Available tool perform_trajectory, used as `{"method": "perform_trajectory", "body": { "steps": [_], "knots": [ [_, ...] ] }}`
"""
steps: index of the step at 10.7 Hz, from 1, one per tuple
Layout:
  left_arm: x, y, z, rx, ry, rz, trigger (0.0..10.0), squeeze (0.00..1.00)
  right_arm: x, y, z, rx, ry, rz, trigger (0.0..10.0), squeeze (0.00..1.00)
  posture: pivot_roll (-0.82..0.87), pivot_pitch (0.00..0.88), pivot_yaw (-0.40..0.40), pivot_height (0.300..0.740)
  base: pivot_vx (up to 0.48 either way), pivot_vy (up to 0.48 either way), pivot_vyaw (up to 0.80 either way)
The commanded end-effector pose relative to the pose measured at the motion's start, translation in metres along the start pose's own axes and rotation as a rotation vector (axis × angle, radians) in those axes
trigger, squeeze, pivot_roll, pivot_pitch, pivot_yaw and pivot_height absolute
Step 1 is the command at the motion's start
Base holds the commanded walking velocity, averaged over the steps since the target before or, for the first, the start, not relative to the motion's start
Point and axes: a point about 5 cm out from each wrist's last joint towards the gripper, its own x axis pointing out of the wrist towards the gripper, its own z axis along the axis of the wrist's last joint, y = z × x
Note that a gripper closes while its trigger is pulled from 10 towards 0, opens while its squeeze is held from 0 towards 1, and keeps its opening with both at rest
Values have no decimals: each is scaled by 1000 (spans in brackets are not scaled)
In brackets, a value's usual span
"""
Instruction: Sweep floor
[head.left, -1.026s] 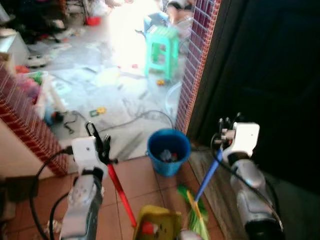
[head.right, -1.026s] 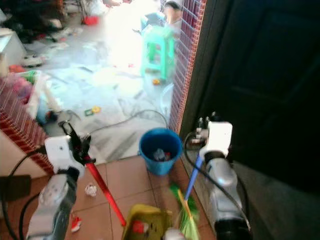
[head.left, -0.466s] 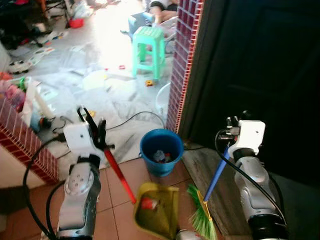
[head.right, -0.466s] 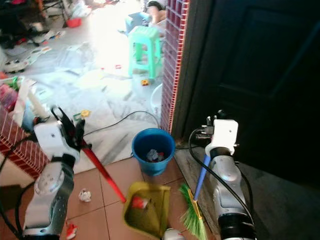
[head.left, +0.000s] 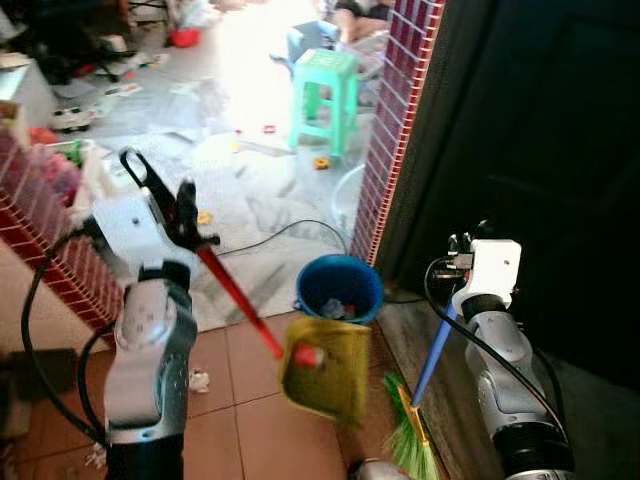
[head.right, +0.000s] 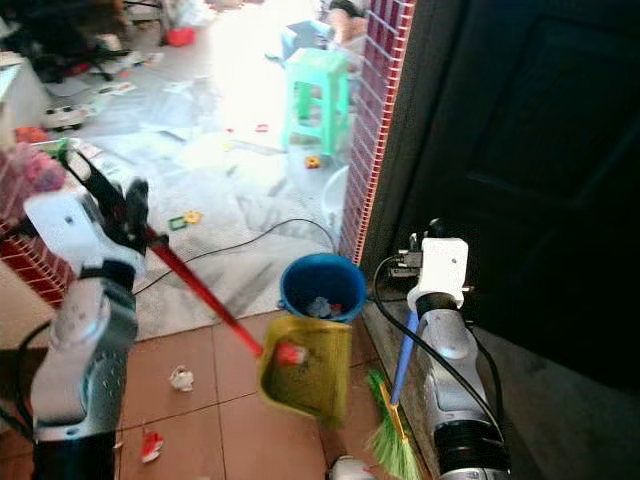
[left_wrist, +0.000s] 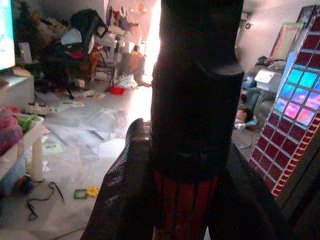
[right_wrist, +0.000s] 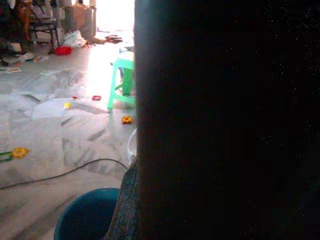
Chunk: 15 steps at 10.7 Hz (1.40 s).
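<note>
The yellow-green dustpan hangs in the air at the end of its red handle, tilted just beside the rim of the blue bucket, with a red scrap lying in it. The left gripper is clamped round the top of that handle, arm raised well above the terracotta tiles. On the other side the right gripper holds the blue stick of the broom, fingers closed on it, and the green bristles rest low against the wooden threshold by the dark door. A crumpled white bit of paper and a red scrap lie on the tiles near the left arm. Beyond the bucket a black cable snakes over the pale marble floor, and a green plastic stool stands further off beside the red-tiled pillar.
</note>
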Motion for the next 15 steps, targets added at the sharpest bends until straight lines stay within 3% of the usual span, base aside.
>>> {"method": "perform_trajectory", "body": {
  "steps": [1, 4, 9, 15],
  "knots": [
    [4, -10, 24, -53, -95, -37, 10000, 0, 0, -4, -4, -40, 21, 0, 10000, 0, -77, 0, 20, 740, 0, 0, 0],
    [15, -11, 42, -77, -139, -44, 10000, 0, 0, -4, -6, -43, 27, 7, 10000, 0, -80, 0, 19, 740, 0, 0, 0],
    [36, 14, 65, -21, -225, 54, 10000, 0, 1, -2, -8, -46, 31, 21, 10000, 0, -84, 0, 18, 740, 0, 0, 0],
    [51, 6, 73, -32, -277, 57, 10000, 0, -2, 0, -10, -51, 32, 30, 10000, 0, -93, 0, 24, 740, 298, 0, 0]
  ]
}}
